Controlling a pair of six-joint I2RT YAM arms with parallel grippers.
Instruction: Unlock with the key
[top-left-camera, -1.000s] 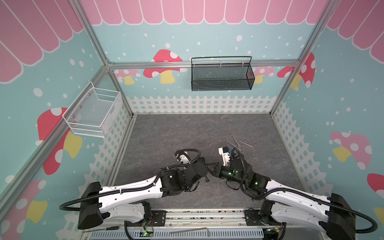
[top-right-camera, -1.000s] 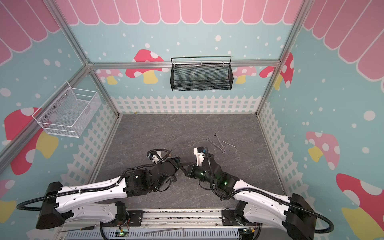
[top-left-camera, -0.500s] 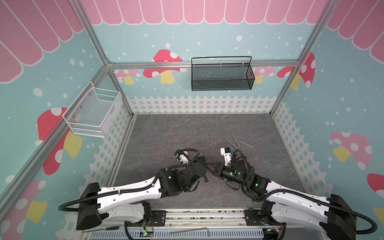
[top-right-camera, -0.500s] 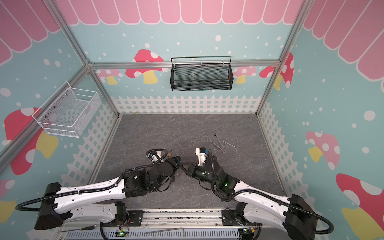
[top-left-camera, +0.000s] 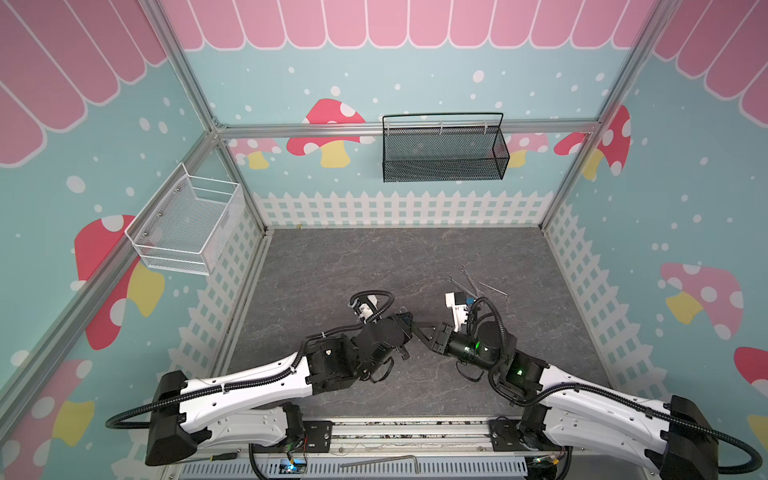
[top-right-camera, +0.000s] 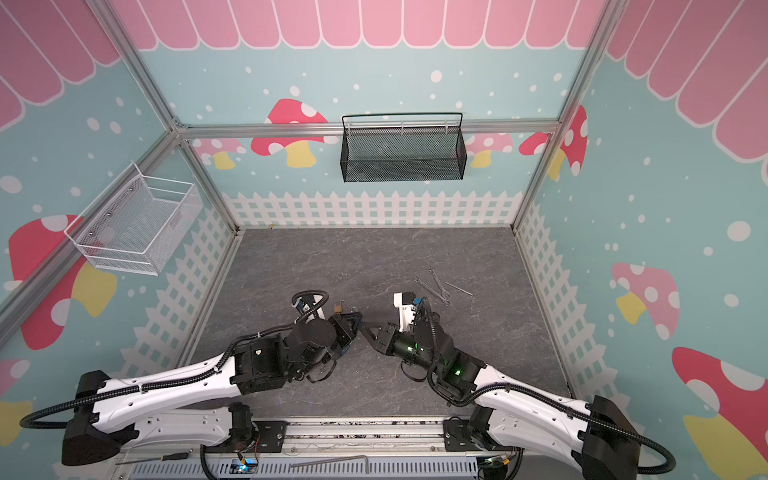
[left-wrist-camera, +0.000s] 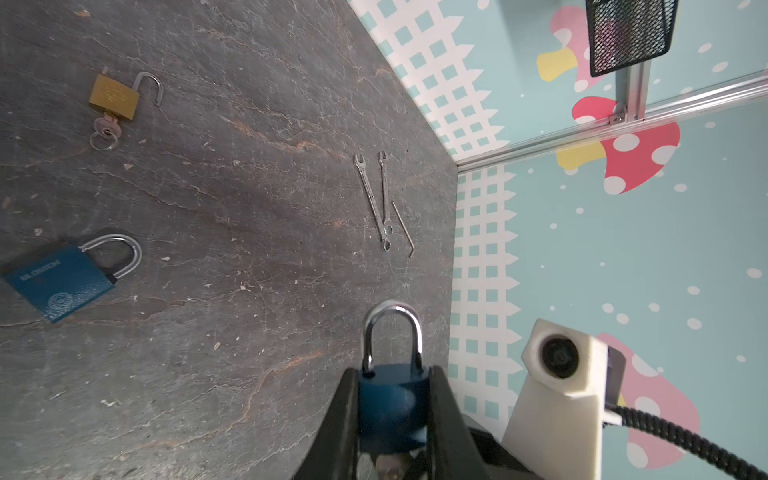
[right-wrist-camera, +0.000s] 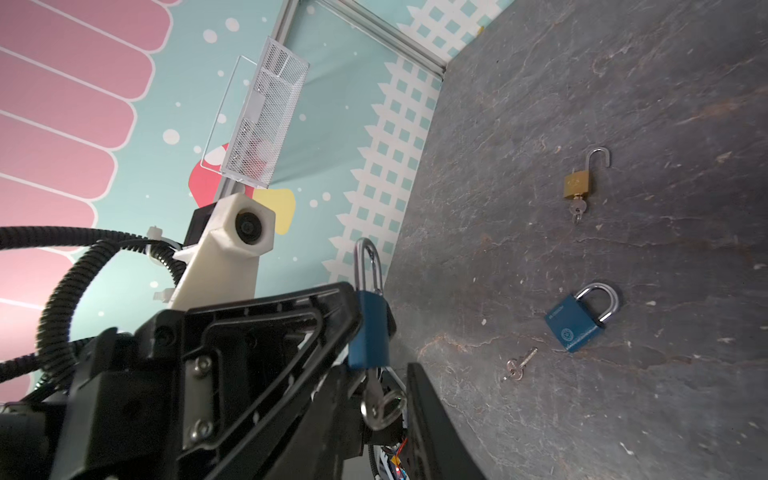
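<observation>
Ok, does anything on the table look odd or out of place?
The brass padlock lies with its shackle swung open and a key in it, so it looks already unlocked. A loose key lies near the shut blue padlock. The wrenches seem unrelated to locks.

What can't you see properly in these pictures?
- Right gripper: right wrist view, dark parts overlap, so whether it pinches the key is unclear.
- Padlock keyhole: left wrist view, hidden inside the left gripper.
- Loose key: top views, too small or behind the arms.
</observation>
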